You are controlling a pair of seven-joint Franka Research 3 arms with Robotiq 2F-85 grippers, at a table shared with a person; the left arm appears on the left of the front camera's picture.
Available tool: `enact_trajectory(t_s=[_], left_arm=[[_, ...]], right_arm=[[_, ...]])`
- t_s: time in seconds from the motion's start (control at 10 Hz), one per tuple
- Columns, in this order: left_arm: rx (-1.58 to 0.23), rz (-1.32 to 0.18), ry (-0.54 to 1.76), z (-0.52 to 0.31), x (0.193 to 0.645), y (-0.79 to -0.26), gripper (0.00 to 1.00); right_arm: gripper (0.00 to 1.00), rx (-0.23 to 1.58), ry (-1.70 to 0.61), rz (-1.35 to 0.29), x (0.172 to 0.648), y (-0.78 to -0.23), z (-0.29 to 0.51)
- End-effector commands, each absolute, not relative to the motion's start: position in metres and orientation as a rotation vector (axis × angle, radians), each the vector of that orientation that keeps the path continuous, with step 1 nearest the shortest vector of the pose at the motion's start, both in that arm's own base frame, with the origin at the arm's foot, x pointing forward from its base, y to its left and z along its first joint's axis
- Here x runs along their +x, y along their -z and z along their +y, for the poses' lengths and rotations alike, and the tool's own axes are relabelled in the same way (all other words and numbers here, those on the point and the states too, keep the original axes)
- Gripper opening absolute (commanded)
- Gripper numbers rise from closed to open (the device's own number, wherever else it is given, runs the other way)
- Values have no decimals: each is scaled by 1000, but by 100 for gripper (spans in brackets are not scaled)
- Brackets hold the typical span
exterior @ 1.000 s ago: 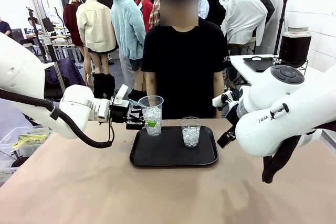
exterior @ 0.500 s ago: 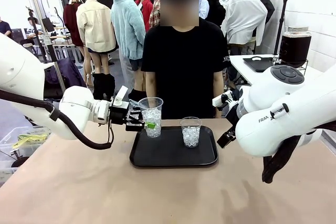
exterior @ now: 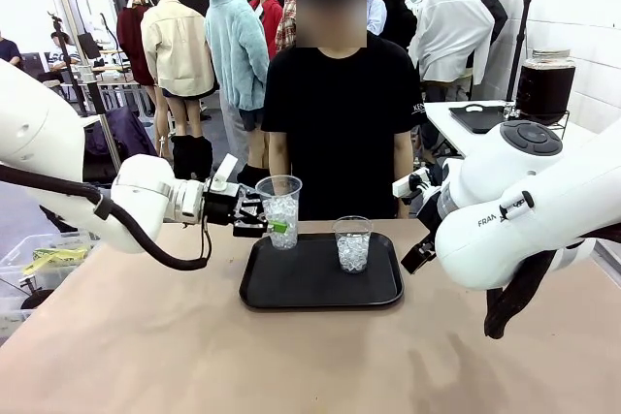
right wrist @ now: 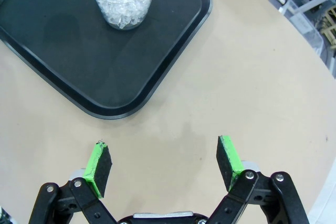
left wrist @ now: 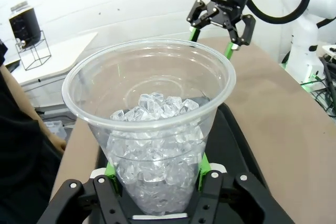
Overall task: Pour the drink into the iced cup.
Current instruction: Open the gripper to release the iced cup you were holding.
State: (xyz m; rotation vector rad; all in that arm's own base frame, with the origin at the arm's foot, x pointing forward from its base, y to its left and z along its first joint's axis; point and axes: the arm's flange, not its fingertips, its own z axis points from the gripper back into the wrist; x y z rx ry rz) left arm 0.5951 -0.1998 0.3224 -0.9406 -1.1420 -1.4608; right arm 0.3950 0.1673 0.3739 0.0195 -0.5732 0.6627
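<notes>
Item 1. Left gripper [left wrist: 157, 170]: clamped on the lower body of the tall iced cup [left wrist: 149, 124], one green pad on each side of the clear wall. The arm comes in level from the table's left side.

Item 2. Tall iced cup: clear plastic, upright, mostly full of ice cubes and holding no liquid. It sits at the far left corner of the tray [exterior: 320, 288]. Whether its base rests on the tray or hangs just above it cannot be told from these angles.

Item 3. Short iced cup [exterior: 352, 244]: clear plastic, upright, with ice nearly to the rim. It stands on the tray right of centre, apart from the tall cup and untouched.

Item 4. Tray: black, rectangular, with rounded corners. It lies flat on the tan table [exterior: 146, 356], directly in front of the person [exterior: 340, 113], who stands at the far edge with arms down.

Item 5. Right gripper [right wrist: 163, 156]: jaws spread wide with nothing between them. It points down at bare tabletop just off the tray's near right corner, well apart from both cups.

Item 6. Drink [exterior: 543, 94]: a dark liquid inside a large cylindrical jar [exterior: 545, 73] with a silver lid [exterior: 551, 53]. The jar stands on a black wire stand [left wrist: 35, 51] on a white side table [left wrist: 68, 51], off to the right behind the main table and well away from both grippers and both cups.
</notes>
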Motion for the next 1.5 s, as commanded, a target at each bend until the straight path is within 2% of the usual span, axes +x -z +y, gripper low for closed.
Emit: enact_trajectory(t_s=[0.0,0.4,0.6,0.7,1.4], left_arm=[[-956,-1152,1463,-206,625,-338,64],[-984,-1185,1400,-209,648,-340,64],[-991,-1219,1401,-209,644,-343,64],[-955,-1170,1422,-208,642,-333,64],[-955,-1170,1422,-208,642,-333,64]], right_arm=[[100,20,-663,-572,395,-374,167],[100,20,-663,-572,395,-374,167],[100,20,-663,-572,395,-374,167],[100,20,-663,-572,395,-374,167],[100,20,-663,-572,395,-374,167]])
